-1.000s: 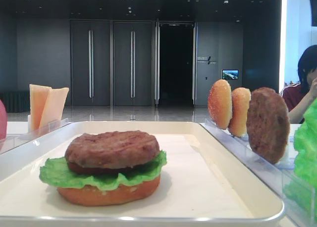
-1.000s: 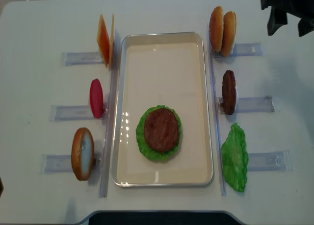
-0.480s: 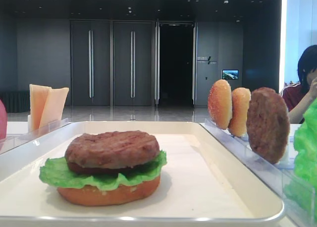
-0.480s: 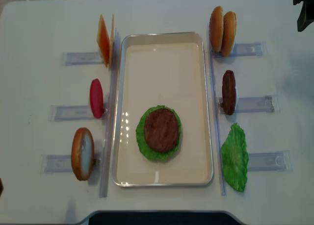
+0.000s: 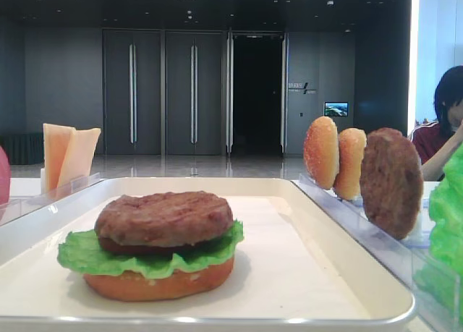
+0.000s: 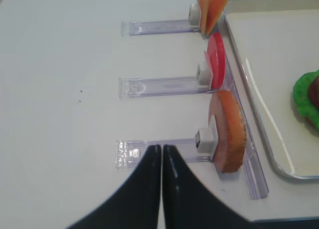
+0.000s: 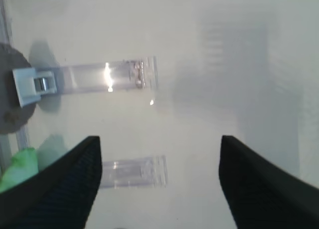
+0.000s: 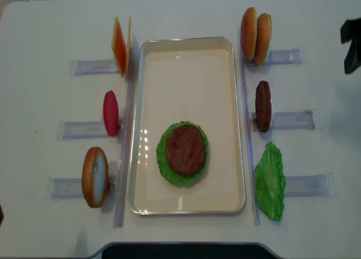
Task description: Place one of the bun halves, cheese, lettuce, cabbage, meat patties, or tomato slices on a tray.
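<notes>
On the cream tray point(image 8: 186, 61) lies a stack: a bun half point(image 5: 159, 283), lettuce point(image 5: 94, 254) and a meat patty point(image 8: 185, 149) on top. Upright in holders stand cheese point(image 8: 120, 46), a tomato slice point(image 8: 110, 113) and a bun half point(image 8: 95, 176) on the left, and two bun halves point(image 8: 255, 35), a meat patty point(image 8: 263, 106) and lettuce point(image 8: 270, 181) on the right. My right gripper point(image 7: 159, 139) is open and empty over bare table at the far right edge point(image 8: 351, 44). My left gripper point(image 6: 162, 148) is shut and empty, just left of the near-left bun half point(image 6: 229, 131).
Clear plastic holders point(image 8: 296, 119) stick out from both sides of the tray. Below the right gripper lie the outer ends of two holders point(image 7: 132, 171). A seated person point(image 5: 445, 122) is in the background on the right.
The right gripper has moved right to the edge of the overhead view and then toward the near side. The left gripper and the food are unchanged.
</notes>
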Robot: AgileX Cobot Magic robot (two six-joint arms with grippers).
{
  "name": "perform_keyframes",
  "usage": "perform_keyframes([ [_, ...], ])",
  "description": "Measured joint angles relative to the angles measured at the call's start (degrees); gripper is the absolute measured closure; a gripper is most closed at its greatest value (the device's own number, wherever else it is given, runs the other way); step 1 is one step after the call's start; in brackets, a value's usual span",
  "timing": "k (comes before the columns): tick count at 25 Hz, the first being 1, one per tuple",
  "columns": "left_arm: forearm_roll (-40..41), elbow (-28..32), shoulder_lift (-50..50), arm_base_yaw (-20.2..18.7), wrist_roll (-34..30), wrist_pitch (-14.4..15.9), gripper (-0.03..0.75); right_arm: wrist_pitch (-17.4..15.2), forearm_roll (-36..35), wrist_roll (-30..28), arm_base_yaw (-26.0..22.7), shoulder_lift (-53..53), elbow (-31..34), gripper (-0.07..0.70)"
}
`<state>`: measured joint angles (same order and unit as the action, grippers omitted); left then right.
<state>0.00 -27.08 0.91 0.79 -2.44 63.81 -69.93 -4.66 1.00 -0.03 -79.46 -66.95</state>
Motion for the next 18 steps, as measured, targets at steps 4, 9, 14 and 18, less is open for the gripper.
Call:
perform_keyframes([
  [4,0.0,0.0,0.0,0.0,0.0,0.0,0.716,-0.11,-0.05,0.0,0.0,8.39,8.53,0.129],
  [9,0.0,0.0,0.0,0.0,0.0,0.0,0.716,-0.16,-0.05,0.0,0.0,20.65,14.99,0.134],
  [14,0.0,0.0,0.0,0.0,0.0,0.0,0.716,-0.15,-0.05,0.0,0.0,35.44,18.53,0.139],
  [18,0.0,0.0,0.0,0.0,0.0,0.0,0.716,-0.23,0.01,-1.0,0.0,45.16,21.53,0.139],
])
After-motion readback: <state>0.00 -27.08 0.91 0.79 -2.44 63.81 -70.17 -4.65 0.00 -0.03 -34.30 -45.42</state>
